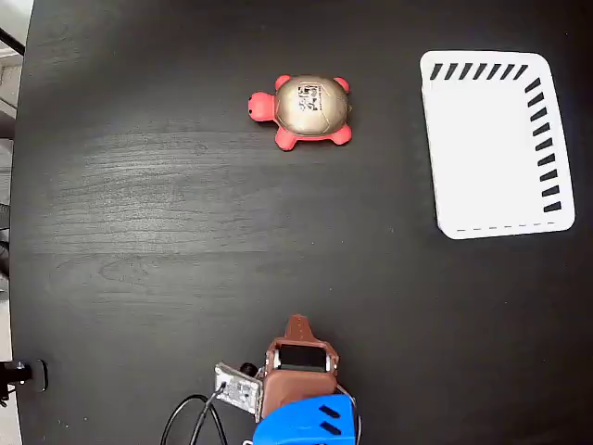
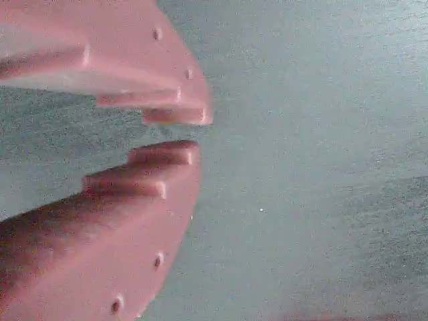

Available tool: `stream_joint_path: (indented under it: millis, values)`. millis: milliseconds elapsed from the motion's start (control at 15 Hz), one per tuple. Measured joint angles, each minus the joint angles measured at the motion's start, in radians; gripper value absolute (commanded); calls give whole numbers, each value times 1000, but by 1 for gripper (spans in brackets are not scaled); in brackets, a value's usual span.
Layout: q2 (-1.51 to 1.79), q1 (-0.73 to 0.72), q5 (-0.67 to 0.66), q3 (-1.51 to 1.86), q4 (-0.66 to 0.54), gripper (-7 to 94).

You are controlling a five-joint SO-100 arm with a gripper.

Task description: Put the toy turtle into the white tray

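Turtle's goal, the tray (image 1: 496,148), sits at the fixed view's right; we see the turtle (image 1: 303,111) well left of it, untouched. Our gripper (image 2: 184,132) is nearly closed, empty. Its domed shell could slip from our fingers.

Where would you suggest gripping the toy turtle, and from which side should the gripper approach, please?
Probably from above, across the toy turtle at its domed shell's narrower span, top to bottom in the fixed view. Its head points left and its legs stick out at the corners, so closing between them looks safest. The gripper is nearly closed and holds nothing.
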Motion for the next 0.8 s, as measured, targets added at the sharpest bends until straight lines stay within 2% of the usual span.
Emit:
stream_joint_path:
  millis: [800]
  values:
    - [-5, 2, -2, -2, -9, 0]
